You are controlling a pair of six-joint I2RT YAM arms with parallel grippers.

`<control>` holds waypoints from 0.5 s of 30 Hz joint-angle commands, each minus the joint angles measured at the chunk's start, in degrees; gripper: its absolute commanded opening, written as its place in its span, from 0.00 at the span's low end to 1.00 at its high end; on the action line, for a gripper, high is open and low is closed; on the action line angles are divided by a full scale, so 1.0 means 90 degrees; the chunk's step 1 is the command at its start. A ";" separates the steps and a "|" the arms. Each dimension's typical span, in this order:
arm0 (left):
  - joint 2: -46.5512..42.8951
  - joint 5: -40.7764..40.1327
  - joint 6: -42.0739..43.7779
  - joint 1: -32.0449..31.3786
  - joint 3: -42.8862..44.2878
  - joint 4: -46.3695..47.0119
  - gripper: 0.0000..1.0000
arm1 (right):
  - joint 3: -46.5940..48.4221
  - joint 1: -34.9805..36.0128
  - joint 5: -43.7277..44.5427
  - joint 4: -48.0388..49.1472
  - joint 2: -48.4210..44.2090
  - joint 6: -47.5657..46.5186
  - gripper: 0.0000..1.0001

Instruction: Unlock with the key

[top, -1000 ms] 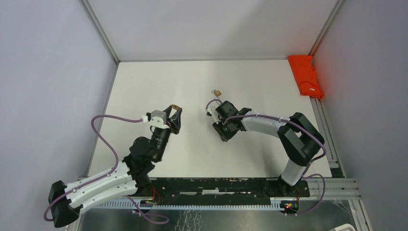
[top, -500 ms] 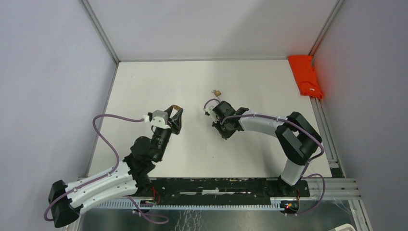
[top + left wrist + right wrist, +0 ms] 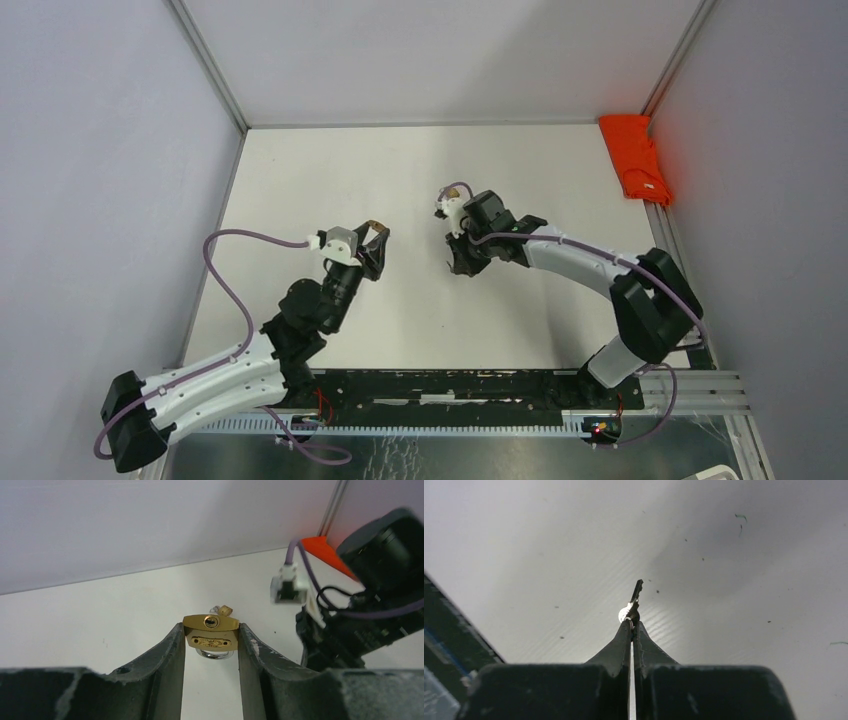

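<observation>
right pincer [image 3: 632,626]: pressed together on the key [image 3: 634,600], gripping its head; the blade juts out past the tips, with the bench [image 3: 749,580] behind it
right pincer, change: a second ago its fingers stood a little apart, now they are closed on the key
right arm [image 3: 570,255], change: it has reached farther out from its base, and in the top view its wrist is now close by a brass piece [image 3: 225,610] on the bench
left pincer [image 3: 211,630]: fingers wide apart but clamped on the flanks of the lock [image 3: 210,636], the same spread as a second ago
lock: brass, keyhole [image 3: 211,622] turned toward the wrist camera, shackle [image 3: 214,654] showing under the body
left arm [image 3: 300,320], change: shifted a little to the right, toward the other arm, the lock carried along
key to lock: in the top view the right pincer [image 3: 456,266] sits to the right of the left pincer [image 3: 373,228], apart, with bare bench between them; the key itself is too small to make out there
brass piece: small, on the bench beyond the lock, a thin ring beside it
cloth [image 3: 636,158]: red, bunched in the far right corner of the bench, well apart from both pincers
</observation>
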 commanded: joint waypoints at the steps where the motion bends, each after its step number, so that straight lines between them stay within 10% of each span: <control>1: 0.0096 0.0493 -0.0538 0.0144 0.0096 0.0136 0.02 | -0.0182 -0.0188 -0.1298 0.0634 -0.0612 0.0265 0.00; 15: 0.0477 0.2194 -0.1421 0.0985 0.0126 0.0215 0.02 | -0.0864 -0.0364 -0.2799 0.1931 -0.2179 0.0690 0.00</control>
